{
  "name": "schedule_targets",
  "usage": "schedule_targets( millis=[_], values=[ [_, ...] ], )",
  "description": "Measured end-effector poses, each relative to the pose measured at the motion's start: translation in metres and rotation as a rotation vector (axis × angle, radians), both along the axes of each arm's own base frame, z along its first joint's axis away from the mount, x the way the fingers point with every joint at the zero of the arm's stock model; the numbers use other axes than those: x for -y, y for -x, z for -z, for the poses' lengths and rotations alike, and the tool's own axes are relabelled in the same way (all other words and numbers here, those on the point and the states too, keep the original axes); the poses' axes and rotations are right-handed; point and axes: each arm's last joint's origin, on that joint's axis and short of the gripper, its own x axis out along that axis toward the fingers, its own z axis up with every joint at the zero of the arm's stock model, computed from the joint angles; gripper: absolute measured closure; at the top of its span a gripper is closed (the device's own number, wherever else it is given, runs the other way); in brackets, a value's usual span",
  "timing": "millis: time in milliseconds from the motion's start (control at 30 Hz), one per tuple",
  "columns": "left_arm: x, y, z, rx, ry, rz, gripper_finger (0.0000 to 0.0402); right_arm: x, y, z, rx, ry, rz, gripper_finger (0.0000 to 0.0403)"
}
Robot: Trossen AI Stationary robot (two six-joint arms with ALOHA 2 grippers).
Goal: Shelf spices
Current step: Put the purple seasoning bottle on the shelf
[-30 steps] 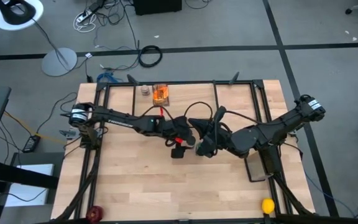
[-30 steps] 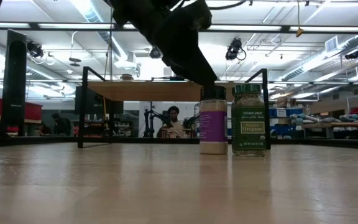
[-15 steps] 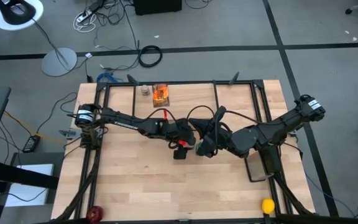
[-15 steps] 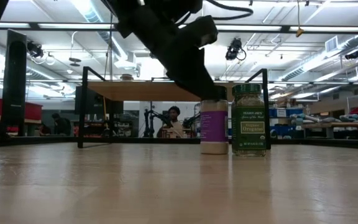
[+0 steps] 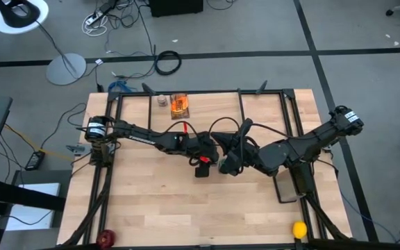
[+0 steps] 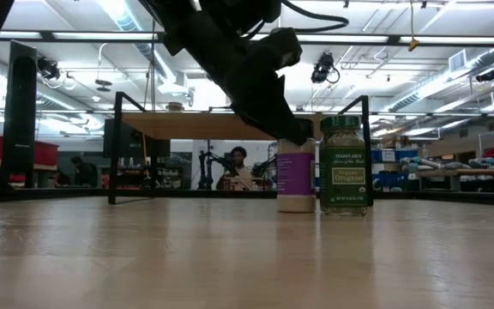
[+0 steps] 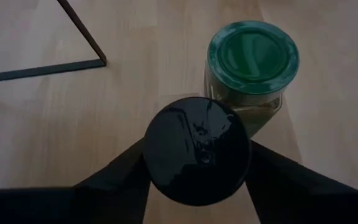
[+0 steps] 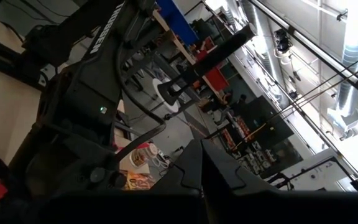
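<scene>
The left gripper (image 7: pixel 197 180) reaches down over the purple-labelled jar (image 6: pixel 295 178), set to lift it toward the shelf (image 6: pixel 230 124) behind. The jar's dark lid (image 7: pixel 196 158) sits between the parted jaws, which flank it closely; contact cannot be confirmed. The green-lidded jar (image 7: pixel 252 62) stands just beside. The right gripper (image 8: pixel 197 171), clenched and empty, waits nearby.

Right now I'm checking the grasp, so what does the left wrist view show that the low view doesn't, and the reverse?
Only the left wrist view shows the lids from above and a finger at each side of the dark-lidded jar. Only the low view shows both labels, the jars standing upright on the table, and the shelf behind. Both show the dark-lidded jar beside the green-lidded jar, with the left gripper at the dark lid.
</scene>
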Motion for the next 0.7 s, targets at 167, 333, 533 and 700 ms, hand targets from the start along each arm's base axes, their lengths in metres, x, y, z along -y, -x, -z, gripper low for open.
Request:
schedule_targets(
  millis=[167,333,533,700],
  values=[
    [0.0,0.0,-0.001,0.003,0.004,-0.003,0.0202,0.0,0.0,0.0,0.0,0.0,0.004,0.0403],
    [0.001,0.004,-0.014,0.014,0.011,-0.006,0.0202,0.0,0.0,0.0,0.0,0.0,0.004,0.0403],
    [0.004,0.003,-0.05,0.015,0.019,-0.009,0.0202,-0.001,0.001,0.0,-0.001,0.001,0.002,0.0403],
    [0.009,0.004,-0.081,0.013,0.0,0.017,0.0202,-0.006,0.003,0.0,-0.006,0.009,-0.009,0.0403]
  ],
)
